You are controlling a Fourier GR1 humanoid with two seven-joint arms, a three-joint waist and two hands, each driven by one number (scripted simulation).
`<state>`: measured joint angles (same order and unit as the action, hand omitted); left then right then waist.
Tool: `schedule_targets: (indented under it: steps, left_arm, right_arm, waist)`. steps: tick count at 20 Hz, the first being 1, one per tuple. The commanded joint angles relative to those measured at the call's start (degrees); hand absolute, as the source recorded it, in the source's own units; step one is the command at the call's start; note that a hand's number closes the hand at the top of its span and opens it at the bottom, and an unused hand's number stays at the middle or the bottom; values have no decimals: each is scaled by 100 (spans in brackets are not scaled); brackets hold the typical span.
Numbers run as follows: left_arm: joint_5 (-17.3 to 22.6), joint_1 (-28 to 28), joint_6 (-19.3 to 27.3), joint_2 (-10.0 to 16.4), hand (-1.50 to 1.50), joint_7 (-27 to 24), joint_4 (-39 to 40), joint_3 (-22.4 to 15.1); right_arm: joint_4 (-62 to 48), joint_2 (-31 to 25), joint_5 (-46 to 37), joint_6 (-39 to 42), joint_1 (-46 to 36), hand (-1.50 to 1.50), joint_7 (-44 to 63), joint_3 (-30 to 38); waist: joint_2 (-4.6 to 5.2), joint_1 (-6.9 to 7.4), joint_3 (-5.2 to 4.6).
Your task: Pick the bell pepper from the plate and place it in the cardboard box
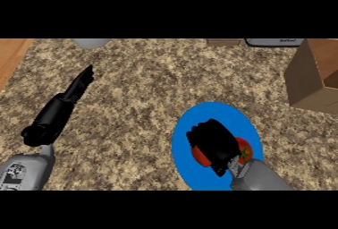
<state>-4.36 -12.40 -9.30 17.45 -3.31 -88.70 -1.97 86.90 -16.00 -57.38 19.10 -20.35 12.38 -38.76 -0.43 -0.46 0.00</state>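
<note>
A red bell pepper (pixel 245 150) with a green stem lies on the blue plate (pixel 211 118) at the lower right of the counter. My right hand (pixel 213 145) sits over the pepper with its fingers curled round it, hiding most of it; red shows at both sides of the hand. The cardboard box (pixel 315 76) stands open at the right edge, up and to the right of the plate. My left hand (pixel 80 85) rests at the left, fingers straight and pointing away, holding nothing.
A pale bowl-like object (pixel 92 42) shows at the top edge, left of centre. A small brown block (pixel 224 42) and a grey appliance (pixel 274 42) sit at the top right. A wooden strip (pixel 12 56) borders the granite counter at the left.
</note>
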Motion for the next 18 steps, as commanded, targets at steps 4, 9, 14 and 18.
schedule_targets:
  steps: [4, 9, 14, 18]
  left_arm:
    - [20, 145, -1, 2, 0, -76, -50, 51]
    - [82, 169, -114, 132, 0, -28, -112, 174]
    - [90, 15, -106, 46, 0, -18, -3, 204]
    - [37, 253, -77, 12, 0, 160, -312, 123]
  right_arm:
    - [1384, -1676, 861, -700, 852, 150, -3000, -193]
    - [2419, -2853, 1413, -1434, 1455, 150, -4230, 847]
    - [2948, -3462, 2419, -1916, 2131, 150, -5012, 2229]
    - [3080, -3319, 3645, -1484, 2305, 150, -4265, 3363]
  waist:
    - [16, -118, 17]
    - [1, -157, 8]
    - [19, -161, 5]
    - [-3, -160, 1]
